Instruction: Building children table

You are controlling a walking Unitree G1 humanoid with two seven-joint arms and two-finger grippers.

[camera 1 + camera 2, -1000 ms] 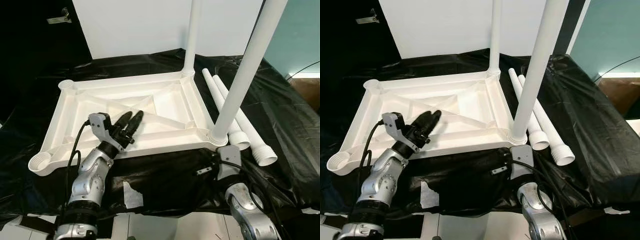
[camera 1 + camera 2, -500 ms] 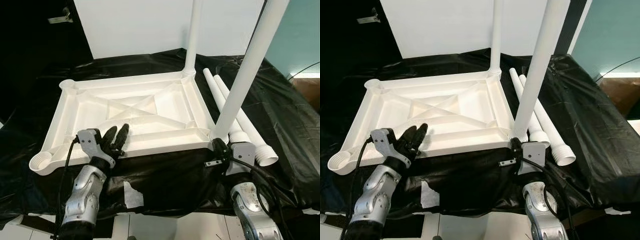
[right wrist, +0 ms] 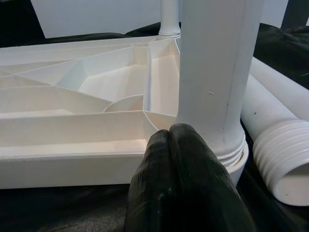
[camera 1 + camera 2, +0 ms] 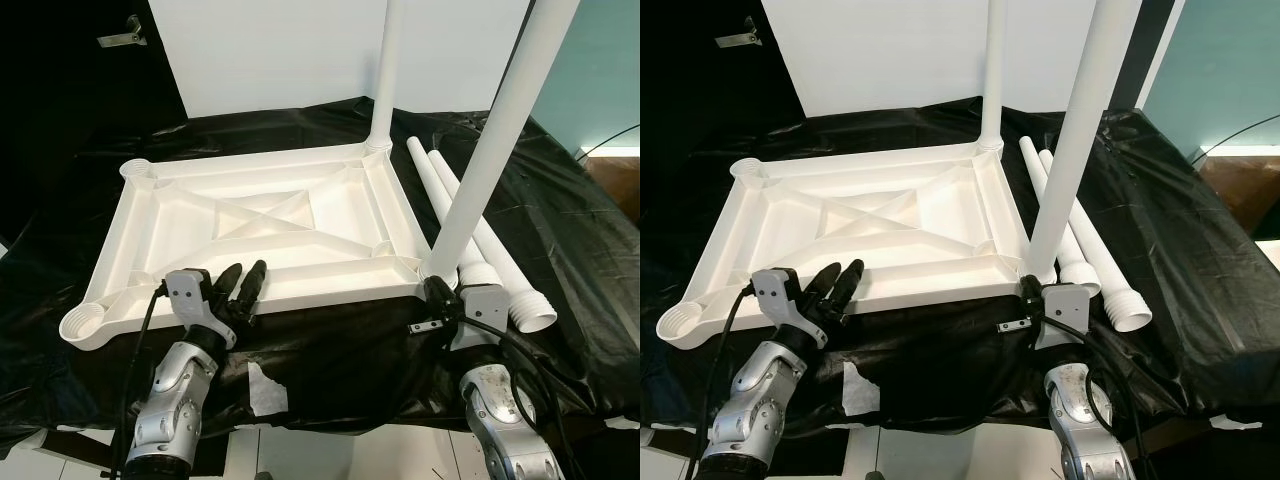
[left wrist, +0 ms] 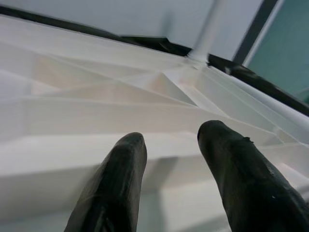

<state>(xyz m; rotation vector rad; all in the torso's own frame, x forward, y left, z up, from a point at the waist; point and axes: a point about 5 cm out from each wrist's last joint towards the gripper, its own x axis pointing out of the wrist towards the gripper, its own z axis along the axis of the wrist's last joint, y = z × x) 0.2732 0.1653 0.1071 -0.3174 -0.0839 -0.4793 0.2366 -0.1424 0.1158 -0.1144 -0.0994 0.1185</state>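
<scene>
Risk: my closed, empty right gripper [image 3: 178, 140] beside the near leg [image 4: 478, 170] could knock it loose in the tabletop [image 4: 300, 205]; my left gripper [image 4: 243, 285] spreads empty at its front rail.

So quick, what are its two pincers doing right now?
Left pincer: open, empty, at the tabletop's near edge.
Right pincer: closed, empty, by the near leg's base.
</scene>
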